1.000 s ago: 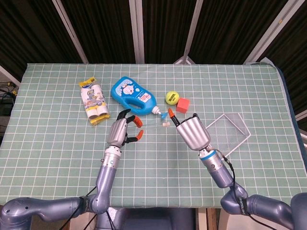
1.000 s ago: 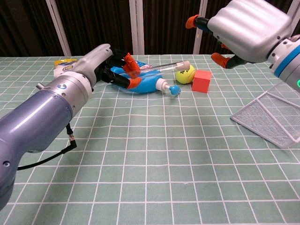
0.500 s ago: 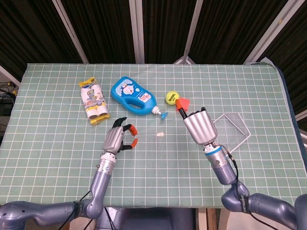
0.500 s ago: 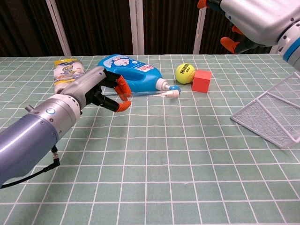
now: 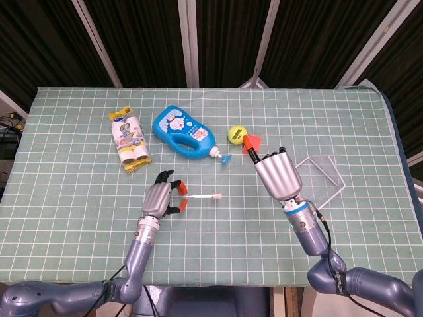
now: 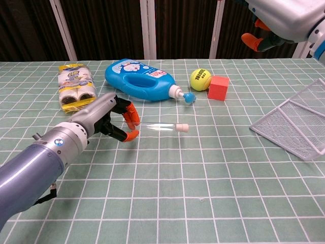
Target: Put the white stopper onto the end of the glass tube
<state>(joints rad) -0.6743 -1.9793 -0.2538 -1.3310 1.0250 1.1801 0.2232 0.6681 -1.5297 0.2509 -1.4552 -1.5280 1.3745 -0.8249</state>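
Clear glass tube point(image 6: 160, 126), white stopper point(image 6: 184, 127) on its right end, is held crosswise just above the green-checked desk point(image 6: 203, 178), left end within the curled left hand point(image 6: 109, 122); right hand point(image 5: 277, 175), raised well apart, grasps nothing.

Both arms were smooth, rounded blue-grey metal, and a thin black cable looped beside each forearm. The left hand point(image 6: 104, 121) had a silver back, black fingers and orange fingertips point(image 6: 133, 135), with a small round logo on its wrist. The right hand point(image 5: 277, 174) had a ridged silver shell, orange-tipped black fingers and a blue band at the wrist.
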